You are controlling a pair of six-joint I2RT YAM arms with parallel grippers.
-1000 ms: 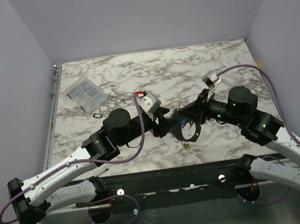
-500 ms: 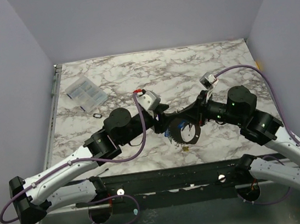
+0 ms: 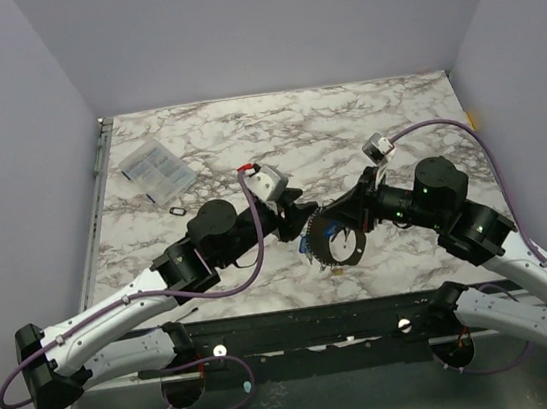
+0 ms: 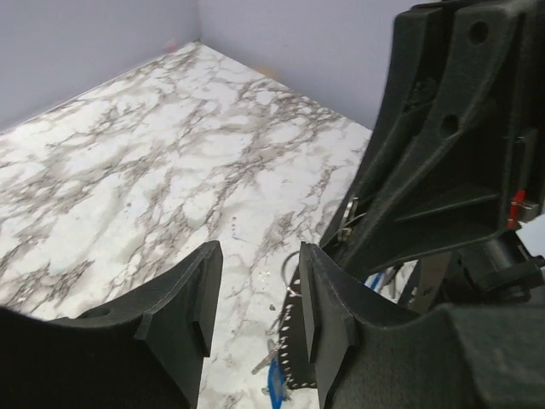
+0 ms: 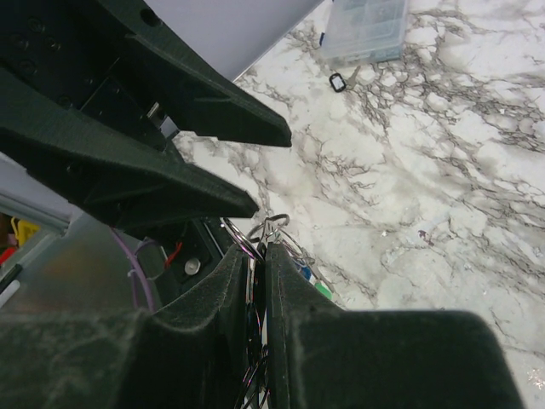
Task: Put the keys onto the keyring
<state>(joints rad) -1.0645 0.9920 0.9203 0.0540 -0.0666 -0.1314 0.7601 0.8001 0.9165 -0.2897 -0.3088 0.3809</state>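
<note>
My right gripper (image 3: pixel 336 218) (image 5: pixel 258 250) is shut on the keyring, a black studded strap (image 3: pixel 338 247) with thin metal rings (image 5: pixel 274 225), and holds it above the table. A blue key (image 5: pixel 305 273) and a green key (image 5: pixel 324 290) hang on it. In the left wrist view the strap (image 4: pixel 290 341), a ring (image 4: pixel 292 264) and the blue key (image 4: pixel 277 380) hang just past my open, empty left gripper (image 4: pixel 258 251). The left gripper (image 3: pixel 297 208) is right beside the right one. A yellowish key (image 3: pixel 334 269) hangs from the keyring below them.
A clear plastic packet (image 3: pixel 155 170) (image 5: pixel 366 30) lies at the far left of the marble table (image 3: pixel 344 125). A small black ring (image 3: pixel 176 209) (image 5: pixel 337 82) lies near it. Purple walls stand on three sides. The table's near edge is just below the yellowish key.
The left gripper has closed a little beside the strap. The right gripper has barely moved, with the keyring still in it.
</note>
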